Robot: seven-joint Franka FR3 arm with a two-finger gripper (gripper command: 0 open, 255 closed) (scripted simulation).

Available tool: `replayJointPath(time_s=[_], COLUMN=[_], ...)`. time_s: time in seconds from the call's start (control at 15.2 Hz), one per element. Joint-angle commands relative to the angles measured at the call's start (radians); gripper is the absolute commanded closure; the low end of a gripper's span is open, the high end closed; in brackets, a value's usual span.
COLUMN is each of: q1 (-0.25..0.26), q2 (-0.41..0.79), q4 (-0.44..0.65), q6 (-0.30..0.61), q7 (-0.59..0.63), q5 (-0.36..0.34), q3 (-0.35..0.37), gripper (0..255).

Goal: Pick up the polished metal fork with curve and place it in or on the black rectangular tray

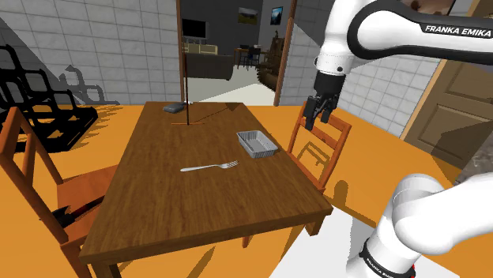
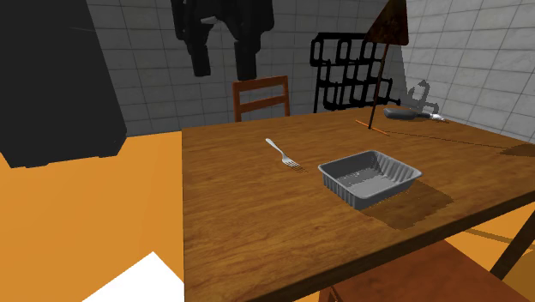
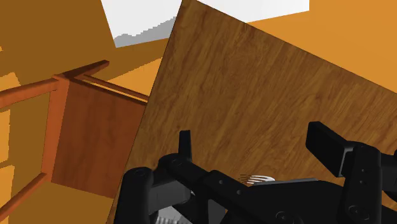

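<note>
Lying flat on table [image 1: 174, 205], fork [image 1: 209, 167] well apart from jaws (spread wide, empty)

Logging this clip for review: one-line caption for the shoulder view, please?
Open gripper hangs raised, well clear of the metal fork lying near the grey tray on the wooden table.

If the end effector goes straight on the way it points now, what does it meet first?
Probably the bare wooden table top: in the wrist view, wood lies ahead between the open fingers of the end effector. The grey tray sits close to that line, so depth leaves some doubt.
</note>
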Motion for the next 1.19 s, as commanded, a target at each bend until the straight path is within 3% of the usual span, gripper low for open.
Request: replayJointPath(time_s=[0.0, 0.53, 1.12], q1=[0.0, 0.058, 0.114], q2=[0.0, 0.259, 0.583], q4=[0.0, 0.033, 0.165], q6=[0.0, 0.219, 0.402], q7=[0.0, -0.209, -0.436], q5=[0.0, -0.027, -0.013], q3=[0.0, -0.06, -0.088], gripper=[0, 0, 0])
